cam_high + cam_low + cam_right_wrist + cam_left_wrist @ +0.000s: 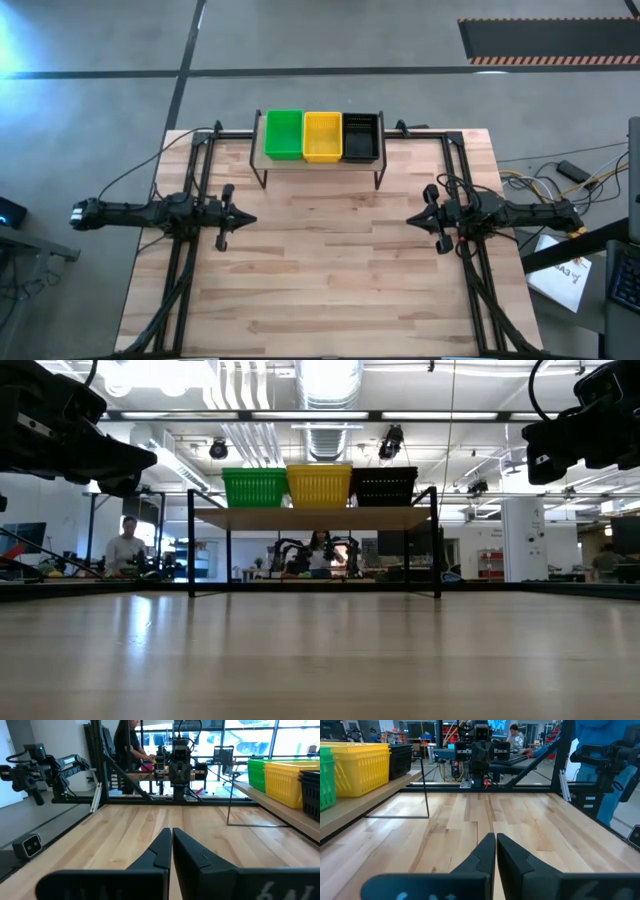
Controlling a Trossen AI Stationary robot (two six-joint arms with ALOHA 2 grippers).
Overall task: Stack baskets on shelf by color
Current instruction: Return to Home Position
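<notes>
My left tool (248,220) and right tool (412,218) sit closed and empty near the surface's side edges, while the baskets (322,136) on the shelf (256,146) at its far edge look light, rigid and best gripped by a rim wall.

On my feed, the pale wood-slat tabletop (330,270), grey concrete floor (330,40) around it, a black mat with a striped edge (548,40) beyond, loose cables (540,183) off the table's right side, a seated person (125,546) and ceiling ducts (325,382) in the room behind

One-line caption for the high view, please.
Green basket, yellow basket and black basket side by side on the shelf; left claw and right claw shut, apart over the table.
</notes>
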